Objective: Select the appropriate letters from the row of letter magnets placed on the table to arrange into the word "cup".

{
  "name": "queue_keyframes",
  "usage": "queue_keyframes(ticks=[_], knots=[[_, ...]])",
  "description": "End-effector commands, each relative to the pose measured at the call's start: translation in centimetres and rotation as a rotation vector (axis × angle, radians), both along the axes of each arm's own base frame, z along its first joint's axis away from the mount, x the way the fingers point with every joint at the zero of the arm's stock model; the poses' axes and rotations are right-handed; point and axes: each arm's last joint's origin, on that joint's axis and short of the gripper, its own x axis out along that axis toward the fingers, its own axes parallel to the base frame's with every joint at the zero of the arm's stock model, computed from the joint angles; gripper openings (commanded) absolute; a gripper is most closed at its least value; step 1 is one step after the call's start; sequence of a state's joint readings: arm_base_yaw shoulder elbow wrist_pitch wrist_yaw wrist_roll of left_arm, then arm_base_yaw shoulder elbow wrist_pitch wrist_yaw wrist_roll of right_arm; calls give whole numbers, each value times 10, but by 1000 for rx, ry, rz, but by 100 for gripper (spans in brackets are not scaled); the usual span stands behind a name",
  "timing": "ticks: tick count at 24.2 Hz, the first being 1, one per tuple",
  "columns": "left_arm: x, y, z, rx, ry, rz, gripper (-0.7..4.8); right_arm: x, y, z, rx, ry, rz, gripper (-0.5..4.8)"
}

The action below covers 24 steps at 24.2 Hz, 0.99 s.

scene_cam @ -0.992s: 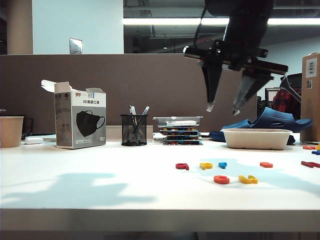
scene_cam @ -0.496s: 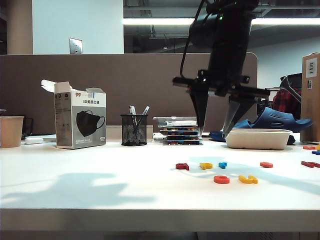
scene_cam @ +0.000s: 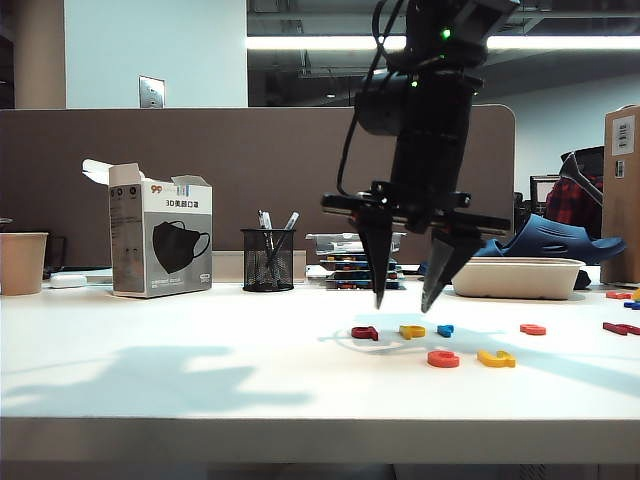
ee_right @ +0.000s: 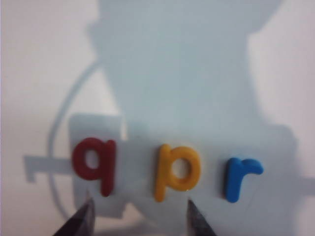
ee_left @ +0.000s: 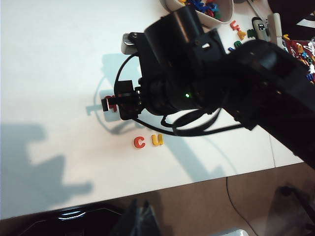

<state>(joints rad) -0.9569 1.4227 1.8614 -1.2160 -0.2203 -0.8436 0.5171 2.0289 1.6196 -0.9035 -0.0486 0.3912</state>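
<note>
White table, office clutter behind. Row, left to right: dark red q, yellow p, blue r; orange-red c and yellow u nearer front. Right gripper open, empty, above q–p. Left gripper apparently out of view.

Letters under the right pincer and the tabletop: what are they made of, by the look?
Red q, yellow p and blue r: likely moulded plastic, with solid colour, rounded edges and a soft sheen. The table: a smooth matte white top, perhaps laminate; it takes crisp shadows. The open right pincer hovers above the letters.
</note>
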Motion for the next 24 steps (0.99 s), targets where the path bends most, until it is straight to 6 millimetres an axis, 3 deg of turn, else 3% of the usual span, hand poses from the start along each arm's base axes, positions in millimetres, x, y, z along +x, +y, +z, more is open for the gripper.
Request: queue_keyframes(ticks=[1,14,24], knots=[[-1,1,2,-6,-6,4,-5,3,1,-2,-17,-17,-3,234],[-1,1,2,-6,-6,4,-5,9,4,-18,-30,-13,-1,234],[-1,1,2,-6,-6,4,-5,10,4,-18,-60,-51,172,235]])
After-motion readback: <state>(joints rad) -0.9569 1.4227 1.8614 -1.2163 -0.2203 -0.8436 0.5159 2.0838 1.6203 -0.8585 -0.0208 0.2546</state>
